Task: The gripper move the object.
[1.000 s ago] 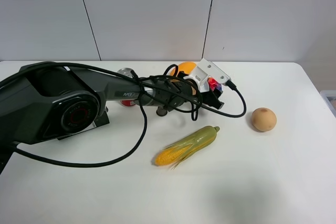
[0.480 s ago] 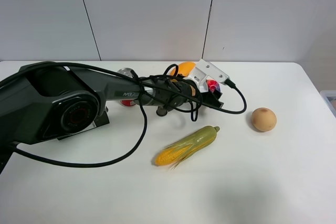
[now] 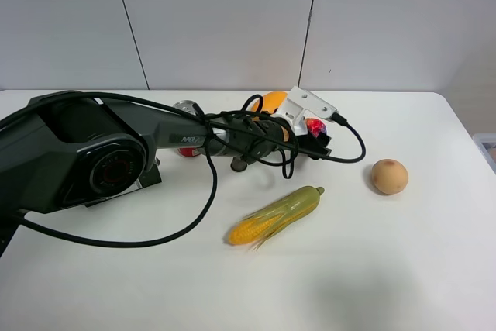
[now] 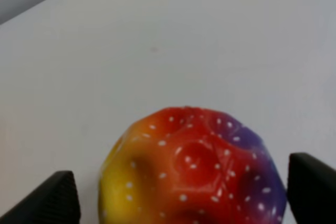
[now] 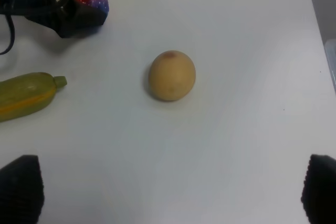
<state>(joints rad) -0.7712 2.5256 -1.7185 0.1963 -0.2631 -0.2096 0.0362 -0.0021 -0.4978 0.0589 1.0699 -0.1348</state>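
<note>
Plain white desk (image 3: 403, 269) here, yellow-green corn cob (image 3: 275, 215) lying mid-front, tan round fruit (image 3: 388, 177) well off to its right.

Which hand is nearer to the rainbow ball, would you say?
Left. The left hand straddles the ball; the right hand hangs well away, beyond the tan fruit.

I've got the left arm (image 3: 77, 153) stretched across the desk (image 3: 372, 269), black cables (image 3: 211, 184) looped round it. The claw (image 3: 319, 137) is past mid-desk with the ball (image 3: 315, 124) between its jaws; can't tell contact from this angle. An orange round thing (image 3: 271, 101) sits just behind the wrist. The corn cob (image 3: 275, 215) lies nearer the camera and the tan fruit (image 3: 389, 177) off to the right, both clear of the claw.
</note>
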